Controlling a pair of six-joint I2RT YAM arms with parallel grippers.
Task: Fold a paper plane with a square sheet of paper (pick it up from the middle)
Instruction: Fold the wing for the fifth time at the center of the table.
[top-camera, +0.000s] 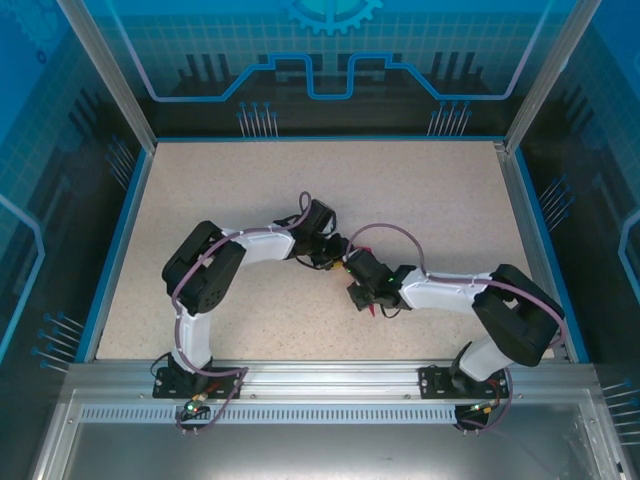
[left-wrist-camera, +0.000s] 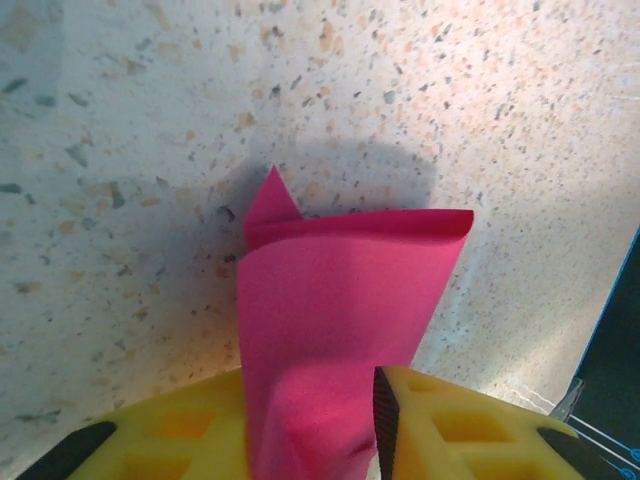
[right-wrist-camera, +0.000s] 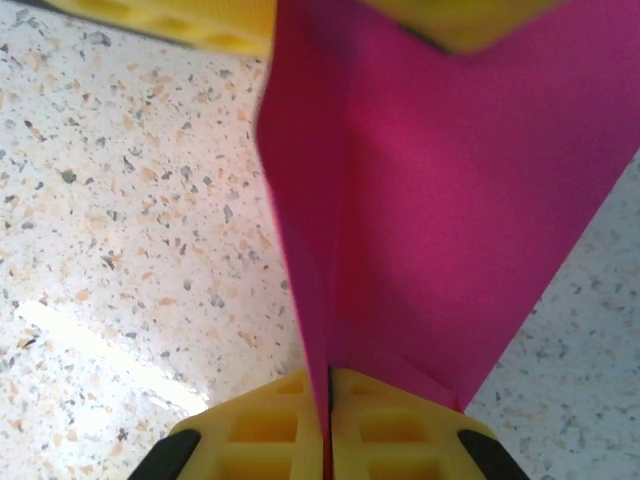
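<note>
Right pincer (right-wrist-camera: 328, 400) nips square sheet of paper (right-wrist-camera: 440, 220) above table (right-wrist-camera: 120, 200); left pincer (left-wrist-camera: 312, 425) opens around opposite end.

The magenta-pink paper sheet (left-wrist-camera: 330, 300) is partly folded, creased, layered, with one pointed tip.

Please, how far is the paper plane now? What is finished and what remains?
Done: the pink paper is off the table and shows at least one fold, with a small pointed flap beside it. In hand: the right arm holds it in the air, jaws closed on it; the left arm's jaws are opening around it. Left: no dart shape shows yet, so more folds remain.
</note>
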